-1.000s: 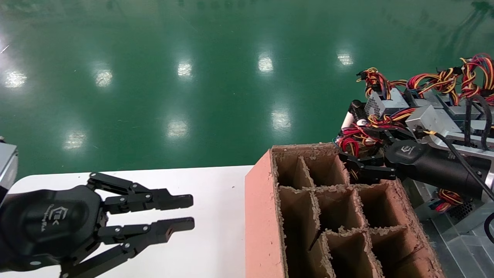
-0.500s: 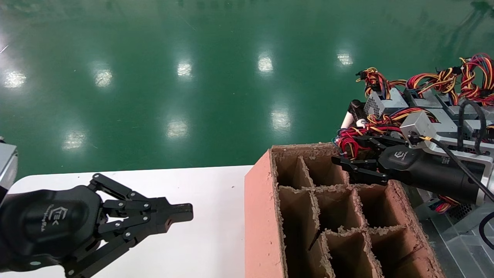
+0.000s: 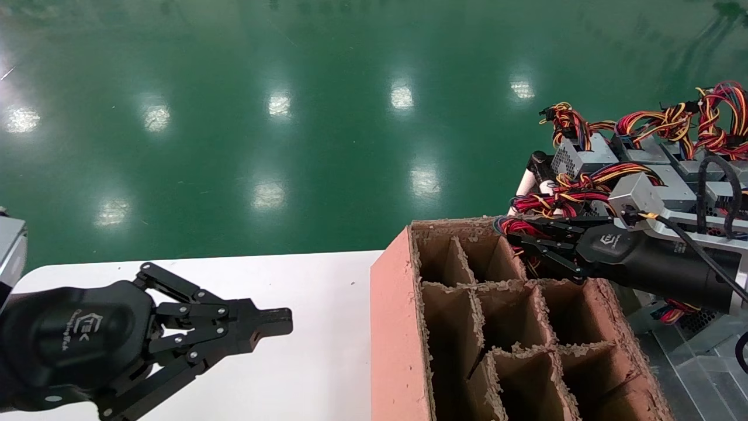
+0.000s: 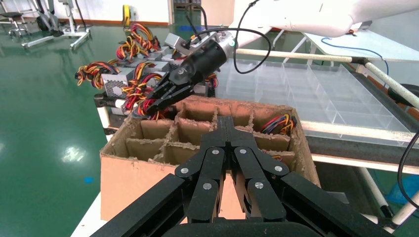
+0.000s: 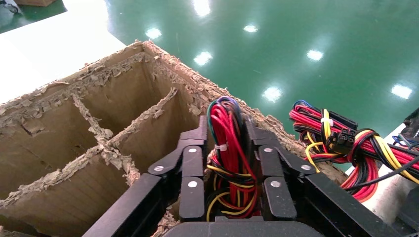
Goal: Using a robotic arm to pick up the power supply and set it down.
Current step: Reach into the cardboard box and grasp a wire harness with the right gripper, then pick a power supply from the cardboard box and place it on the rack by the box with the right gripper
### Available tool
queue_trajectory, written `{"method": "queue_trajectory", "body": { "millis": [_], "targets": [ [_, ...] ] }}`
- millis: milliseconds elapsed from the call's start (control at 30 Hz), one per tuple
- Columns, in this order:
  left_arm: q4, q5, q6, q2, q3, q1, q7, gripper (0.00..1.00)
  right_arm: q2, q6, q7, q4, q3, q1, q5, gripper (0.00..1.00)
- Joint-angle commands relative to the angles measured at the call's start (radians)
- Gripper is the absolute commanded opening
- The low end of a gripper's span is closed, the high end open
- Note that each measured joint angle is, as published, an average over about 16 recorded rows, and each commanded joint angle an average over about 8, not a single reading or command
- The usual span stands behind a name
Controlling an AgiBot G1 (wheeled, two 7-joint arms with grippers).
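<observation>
My right gripper [image 3: 517,237] hangs over the far right corner of the divided cardboard box [image 3: 397,327]. It is closing on the red, yellow and black cable bundle [image 5: 228,148] of a power supply, and the wires run between its fingers [image 5: 195,163]. The supply's grey body is hidden from me. The left wrist view shows that same gripper [image 4: 153,103] at the box's far corner. My left gripper [image 3: 283,321] is shut on nothing and hovers above the white table [image 3: 327,351], left of the box. Its joined tips [image 4: 226,121] point at the box [image 4: 128,173].
Several grey power supplies [image 3: 584,155] with tangled coloured wires [image 3: 719,111] lie on the rack at the right. Another wire bundle [image 4: 279,123] sits in one box cell. A clear divided tray [image 4: 306,89] lies to the right of the box. The green floor stretches beyond.
My left gripper has gone from open to shut. My right gripper has sunk and shifted left along the box's far edge, closing on the cable bundle.
</observation>
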Motion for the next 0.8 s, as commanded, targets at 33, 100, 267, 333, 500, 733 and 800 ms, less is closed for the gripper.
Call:
{"method": "queue_trajectory", "body": {
  "millis": [33,100,267,333,500,733,800],
  "targets": [
    [0.000,0.000,0.000,0.000,0.000,0.000,0.000,0.00,0.002,-0.003,0.001,0.000,-0.001,0.000,-0.001,0.00],
    [0.000,0.000,0.000,0.000,0.000,0.000,0.000,0.00,0.006,-0.006,0.003,0.006,0.000,0.000,0.000,0.00],
    [0.000,0.000,0.000,0.000,0.000,0.000,0.000,0.00,0.015,-0.008,0.012,0.027,0.001,-0.005,0.002,0.00],
    [0.000,0.000,0.000,0.000,0.000,0.000,0.000,0.00,0.019,-0.007,0.017,0.036,0.003,-0.008,0.005,0.00],
    [0.000,0.000,0.000,0.000,0.000,0.000,0.000,0.00,0.037,-0.007,0.028,0.065,0.018,-0.013,0.027,0.00],
    [0.000,0.000,0.000,0.000,0.000,0.000,0.000,0.00,0.100,-0.033,0.053,0.165,0.076,-0.008,0.110,0.00],
    [0.000,0.000,0.000,0.000,0.000,0.000,0.000,0.00,0.127,-0.041,0.065,0.208,0.099,-0.003,0.142,0.00]
  ]
}}
